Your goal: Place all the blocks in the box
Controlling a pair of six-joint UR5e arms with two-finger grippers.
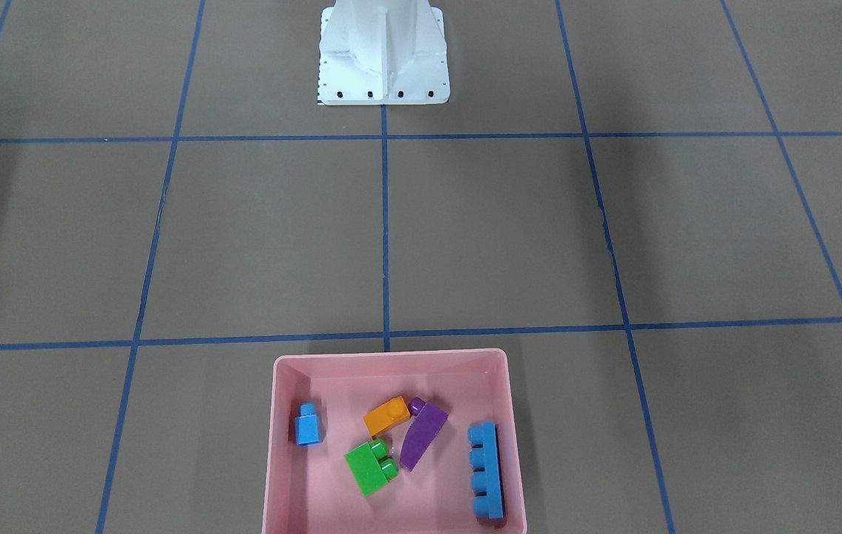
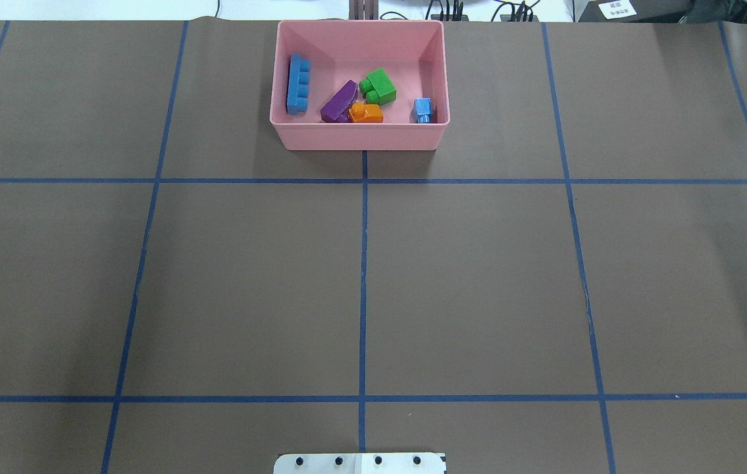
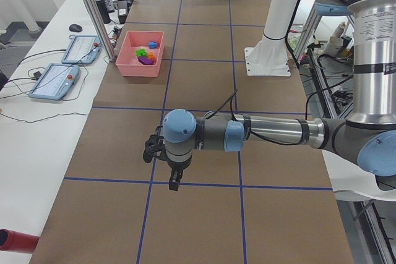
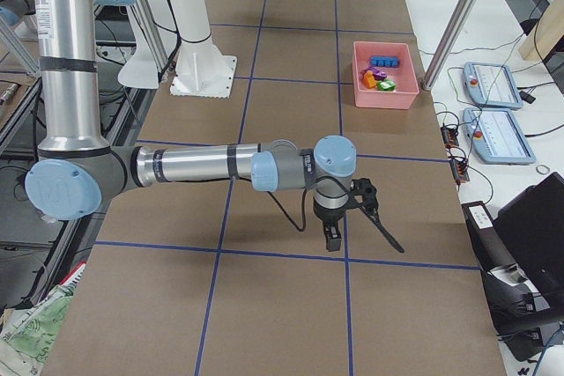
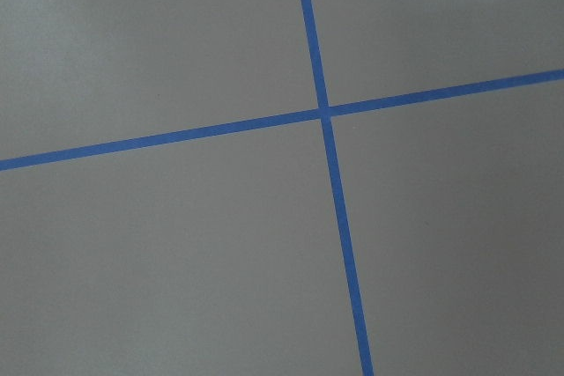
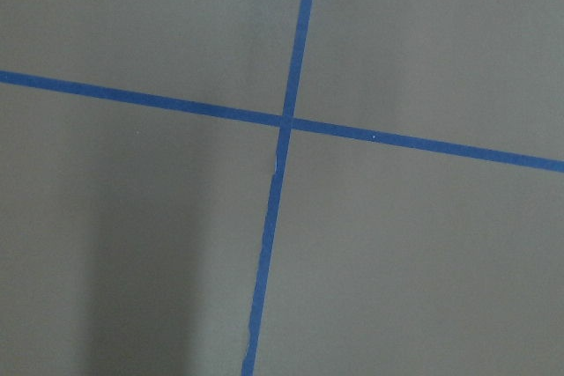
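Box (image 1: 317, 504) bottom cropped; left jaws, right jaws unreadable (side views only).

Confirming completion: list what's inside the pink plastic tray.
Five plastic bricks: long blue four-stud, purple curved wedge, green two-stud, orange one-stud, small blue one-stud. Only the tray floor beneath them is covered.

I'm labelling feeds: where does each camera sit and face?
Front-facing: across the table, facing the white metal robot base; shallow pink plastic box nearest.
Overhead: behind the base, looking forward; box far.
Exterior left: table's end; left arm near.
Exterior right: opposite end; right arm near.
Left wrist: down onto blue tape cross; no robot parts.
Right wrist: likewise.
Shared: all four exterior views show the box.
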